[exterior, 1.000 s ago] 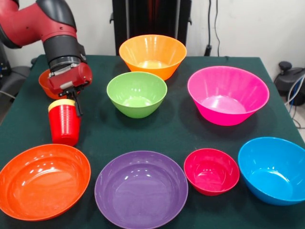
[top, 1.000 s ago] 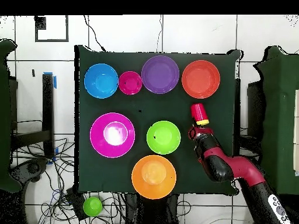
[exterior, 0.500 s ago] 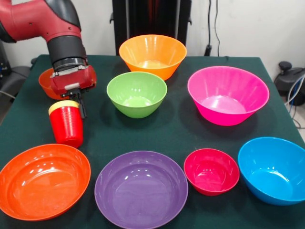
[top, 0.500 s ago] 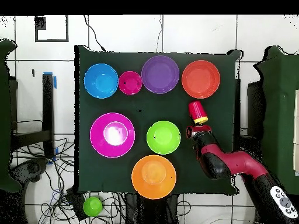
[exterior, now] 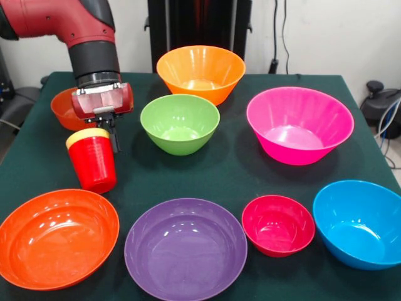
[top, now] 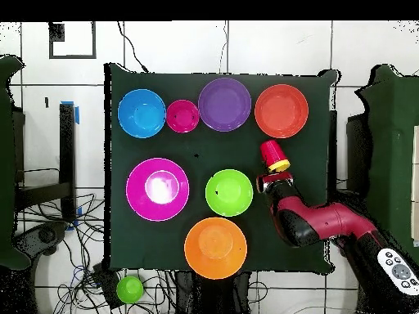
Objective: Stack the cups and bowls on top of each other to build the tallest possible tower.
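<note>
The red cup point(exterior: 94, 166) is held tilted above the green table at the left, with the yellow cup point(exterior: 86, 135) nested in it so only its rim shows. My gripper point(exterior: 101, 132) comes down from above and is shut on the yellow rim; one dark finger point(exterior: 116, 141) shows beside the cup. In the overhead view the red cup point(top: 269, 152) lies just above the gripper point(top: 270, 178). Round them sit the green bowl point(exterior: 180, 123), orange bowl point(exterior: 200, 72), magenta-pink bowl point(exterior: 299, 124), blue bowl point(exterior: 360, 222), crimson bowl point(exterior: 277, 224), purple bowl point(exterior: 185, 248) and orange-red bowl point(exterior: 56, 235).
A small orange bowl point(exterior: 61, 108) sits behind my gripper at the table's left edge, partly hidden. The green bowl is close to the right of the cups. The table's edge point(exterior: 12, 150) runs near the left. Cables lie on the floor beyond the table.
My gripper has moved right, towards the green bowl, and the nested cups have moved with it and tilted. The bowls have not moved.
</note>
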`<state>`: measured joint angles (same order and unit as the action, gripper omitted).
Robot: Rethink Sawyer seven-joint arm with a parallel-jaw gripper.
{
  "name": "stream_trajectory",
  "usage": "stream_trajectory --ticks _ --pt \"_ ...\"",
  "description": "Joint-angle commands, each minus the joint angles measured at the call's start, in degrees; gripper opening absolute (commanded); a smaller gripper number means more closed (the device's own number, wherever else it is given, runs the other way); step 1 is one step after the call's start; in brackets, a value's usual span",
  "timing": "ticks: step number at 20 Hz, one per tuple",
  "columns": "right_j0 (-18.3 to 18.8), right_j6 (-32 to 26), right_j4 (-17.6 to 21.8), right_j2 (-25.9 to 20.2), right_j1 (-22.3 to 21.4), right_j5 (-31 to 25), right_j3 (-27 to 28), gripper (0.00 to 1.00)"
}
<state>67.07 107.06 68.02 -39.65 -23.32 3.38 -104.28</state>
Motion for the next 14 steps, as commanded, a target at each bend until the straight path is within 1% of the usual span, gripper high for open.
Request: stream_trajectory --ticks 1,7,10,12,14 --pt "-5.4 2.1 -4.7 4.4 -9.5 -10.6 2.6 0.0" --pt "-7.9 1.1 -8.4 4.8 -13.1 -14.0 1.2 0.0" --pt "-9.8 0.7 -10.2 5.3 -14.9 -16.7 1.2 0.0" --pt "-11.7 1.3 -12.7 5.4 -17.2 -19.2 0.8 0.0" --pt "-13.2 2.1 -14.0 6.3 -17.6 -20.4 1.2 0.0"
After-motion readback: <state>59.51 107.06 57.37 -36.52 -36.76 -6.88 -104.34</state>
